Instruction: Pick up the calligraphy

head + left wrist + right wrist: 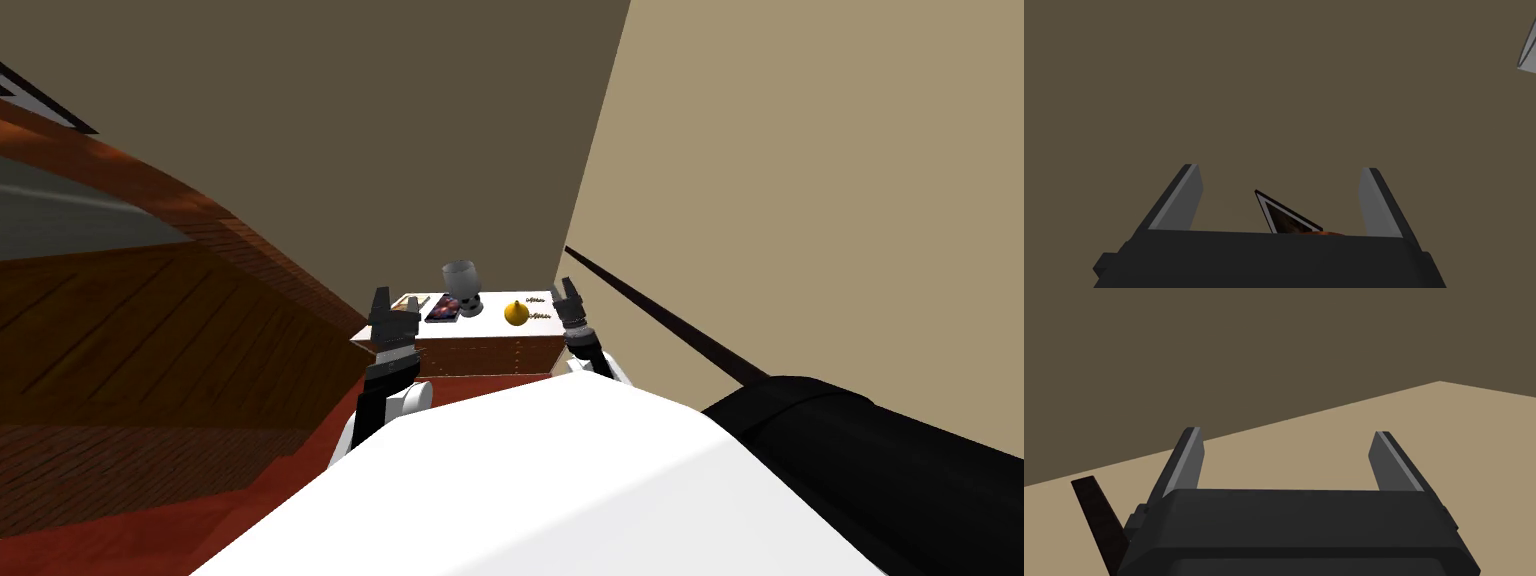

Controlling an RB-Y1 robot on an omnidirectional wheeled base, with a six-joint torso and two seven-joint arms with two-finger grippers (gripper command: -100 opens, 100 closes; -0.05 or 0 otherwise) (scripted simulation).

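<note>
We can read no text, label, brand or number anywhere, and the small dark marks (pixel 540 316) on the low cabinet's (pixel 480 355) white top are too tiny to make out.

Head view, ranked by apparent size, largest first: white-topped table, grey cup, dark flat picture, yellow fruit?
1. white-topped table
2. grey cup
3. dark flat picture, close to the cup, so unsure
4. yellow fruit

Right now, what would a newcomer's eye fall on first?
A small white-topped table in the wall corner draws the eye, with a yellow fruit and a grey goblet on it. The left pincer and right pincer stand open at its two ends.
</note>
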